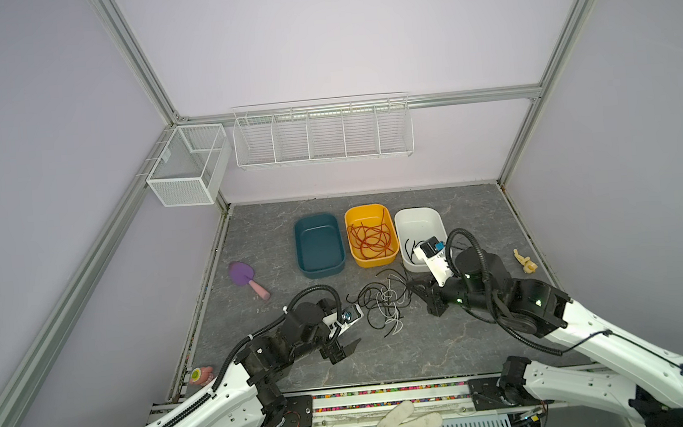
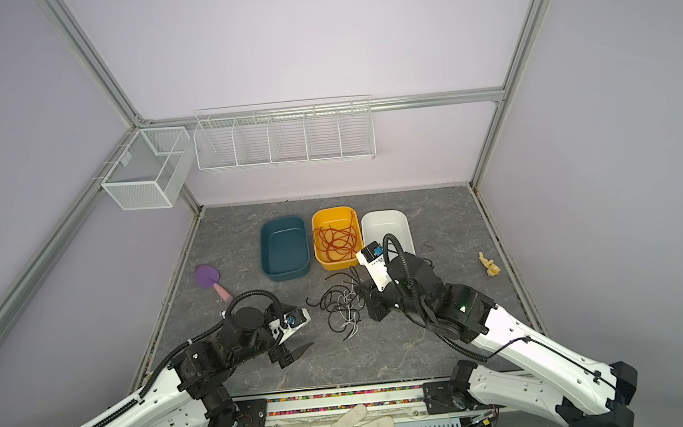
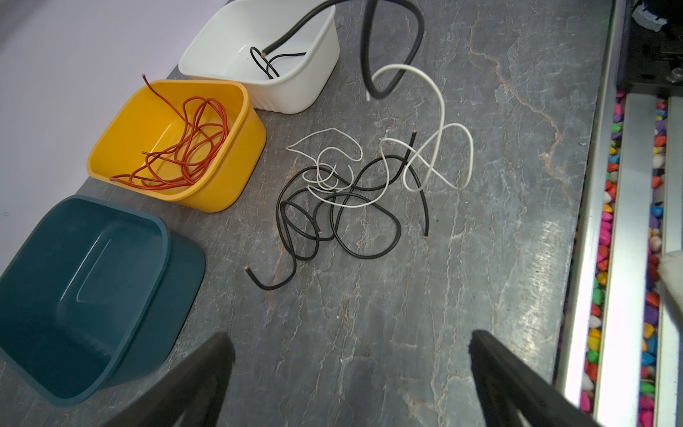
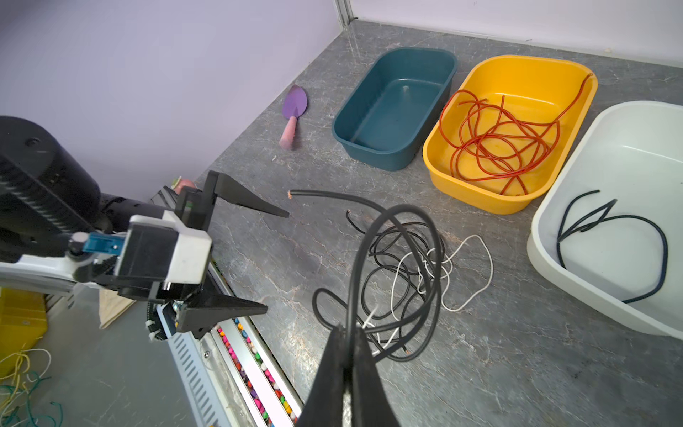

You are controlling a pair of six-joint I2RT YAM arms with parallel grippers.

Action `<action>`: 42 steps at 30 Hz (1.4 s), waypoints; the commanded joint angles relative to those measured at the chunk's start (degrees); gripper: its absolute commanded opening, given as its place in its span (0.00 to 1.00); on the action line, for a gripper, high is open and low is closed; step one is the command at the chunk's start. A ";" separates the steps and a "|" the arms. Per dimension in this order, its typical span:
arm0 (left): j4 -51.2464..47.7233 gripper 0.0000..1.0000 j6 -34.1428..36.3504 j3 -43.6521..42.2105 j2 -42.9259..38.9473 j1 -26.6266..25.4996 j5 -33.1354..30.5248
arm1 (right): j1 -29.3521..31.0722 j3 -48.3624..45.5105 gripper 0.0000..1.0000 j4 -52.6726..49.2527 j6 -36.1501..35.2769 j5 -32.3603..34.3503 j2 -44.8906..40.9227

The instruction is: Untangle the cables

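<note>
**Black strand pinched, tangle before the yellow bin**

My right pincer (image 4: 347, 329) is clamped on one black cable (image 4: 352, 284) that loops up from the tangle (image 1: 382, 301). The tangle lies on the tabletop (image 1: 405, 351), just in front of the yellow bin (image 1: 377, 261). My left pincer (image 3: 349, 334) gapes wide, empty. The wire looks light, limp and springy, so I'd grip near a free end. I count three bins (image 1: 319, 271). Red-orange cables (image 1: 371, 239) sit in the yellow one, and the tangled strands overlap too much to count.

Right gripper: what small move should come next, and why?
Likely raise the right gripper: its fingers are shut on a black cable whose loop hangs over the tangle of black and white cables. Once free, it probably belongs in the white bin, which already holds a coiled black cable.
</note>
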 commanded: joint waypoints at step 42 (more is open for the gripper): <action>32.76 0.68 -5.46 1.37 12.11 -1.48 15.39 | -0.29 9.48 0.07 7.54 14.41 -7.50 -1.29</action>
